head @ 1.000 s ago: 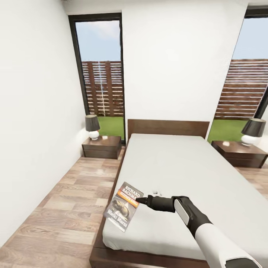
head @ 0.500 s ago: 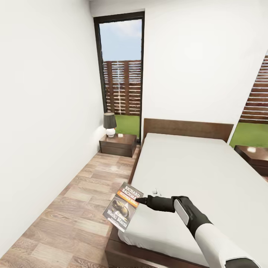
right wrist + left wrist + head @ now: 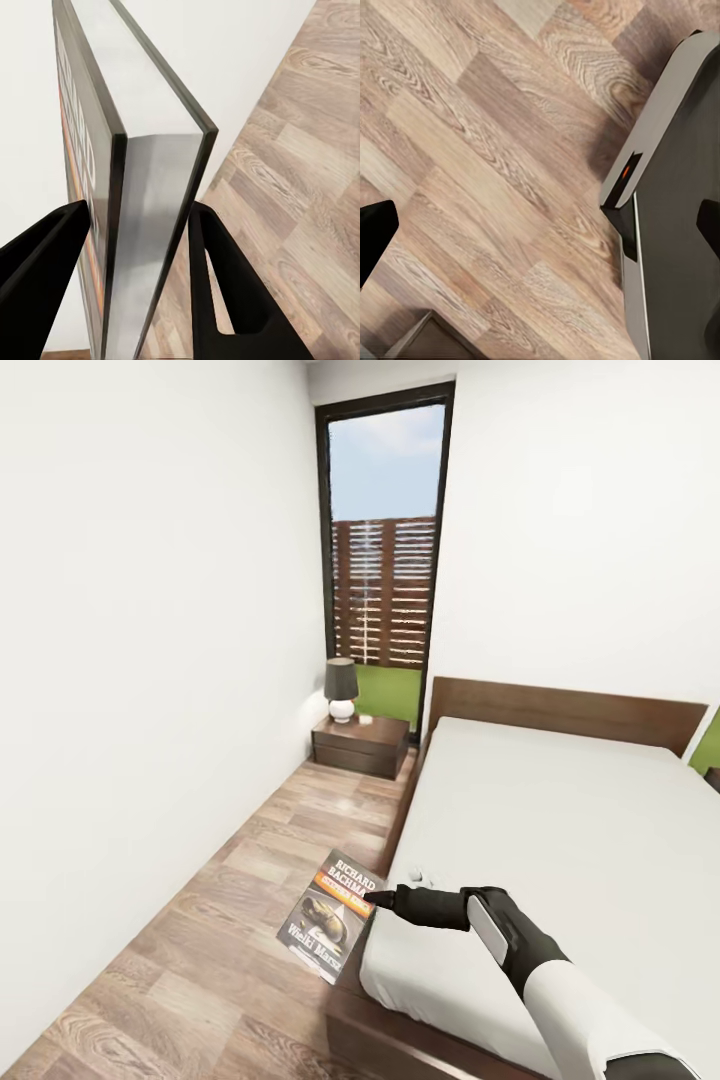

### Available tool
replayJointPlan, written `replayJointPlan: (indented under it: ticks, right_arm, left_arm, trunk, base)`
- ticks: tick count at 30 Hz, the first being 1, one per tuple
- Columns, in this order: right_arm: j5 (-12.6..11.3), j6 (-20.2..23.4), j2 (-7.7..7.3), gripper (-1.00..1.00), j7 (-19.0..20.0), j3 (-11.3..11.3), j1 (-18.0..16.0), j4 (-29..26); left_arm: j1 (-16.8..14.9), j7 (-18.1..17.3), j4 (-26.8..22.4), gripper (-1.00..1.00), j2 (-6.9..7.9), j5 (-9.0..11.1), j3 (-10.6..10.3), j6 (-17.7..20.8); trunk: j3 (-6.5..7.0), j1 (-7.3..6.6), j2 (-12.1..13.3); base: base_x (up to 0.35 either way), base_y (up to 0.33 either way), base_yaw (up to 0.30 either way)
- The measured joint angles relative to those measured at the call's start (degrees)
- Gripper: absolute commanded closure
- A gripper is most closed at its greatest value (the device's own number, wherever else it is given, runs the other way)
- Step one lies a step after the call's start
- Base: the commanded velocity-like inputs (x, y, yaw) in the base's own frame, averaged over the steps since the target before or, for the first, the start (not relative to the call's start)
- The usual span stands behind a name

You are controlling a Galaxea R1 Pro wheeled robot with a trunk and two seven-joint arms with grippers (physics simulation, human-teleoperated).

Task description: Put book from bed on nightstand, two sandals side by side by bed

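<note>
The book (image 3: 330,915), dark with an orange band and white lettering, hangs tilted in the air over the bed's left edge and the floor. My right gripper (image 3: 375,900) is shut on the book's right edge; in the right wrist view the book (image 3: 150,187) sits edge-on between the two black fingers (image 3: 217,277). The bed (image 3: 560,830) with its grey mattress stretches away at the right. A dark nightstand (image 3: 362,745) stands beside the headboard, under the window. My left gripper (image 3: 540,229) is open above the wood floor (image 3: 495,150). The sandals are out of view.
A dark-shaded lamp (image 3: 341,690) on a white base stands on the nightstand. A strip of wood-plank floor (image 3: 230,920) runs between the white left wall and the bed. A tall dark-framed window (image 3: 385,560) rises behind the nightstand. The grey robot base (image 3: 675,225) is in the left wrist view.
The camera has swung left, so the bed and nightstand slid right in the picture. The book, still in the right gripper, now hangs over the bed's edge and floor instead of the mattress.
</note>
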Motion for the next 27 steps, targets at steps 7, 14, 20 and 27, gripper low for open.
replayJointPlan:
  ticks: [7,14,20,27]
  right_arm:
    - [0.0,-0.1,-0.01,1.00,0.0,0.0,0.0,0.0]
    - [-0.1,-0.1,-0.01,1.00,0.0,0.0,0.0,0.0]
    - [-0.1,-0.1,-0.01,1.00,0.1,-0.1,0.0,0.0]
    - [-0.1,-0.1,-0.01,1.00,0.1,-0.1,0.0,0.0]
  left_arm:
    - [0.0,0.0,0.0,-1.00,0.02,0.0,0.0,-0.3]
    - [0.0,0.0,0.0,-1.00,0.06,0.0,0.0,-0.3]
    - [0.0,-0.1,0.0,-1.00,0.07,0.0,0.0,-0.4]
    - [0.0,-0.1,0.0,-1.00,0.08,0.0,0.0,-0.4]
  trunk:
    - [-0.12,0.00,0.0]
    - [-0.15,0.00,0.0]
    - [-0.15,0.00,0.0]
    - [-0.15,0.00,0.0]
  base:
    - [-0.003,0.190,0.084]
    - [-0.001,0.237,0.017]
    - [0.000,0.263,0.003]
    - [0.000,0.283,0.001]
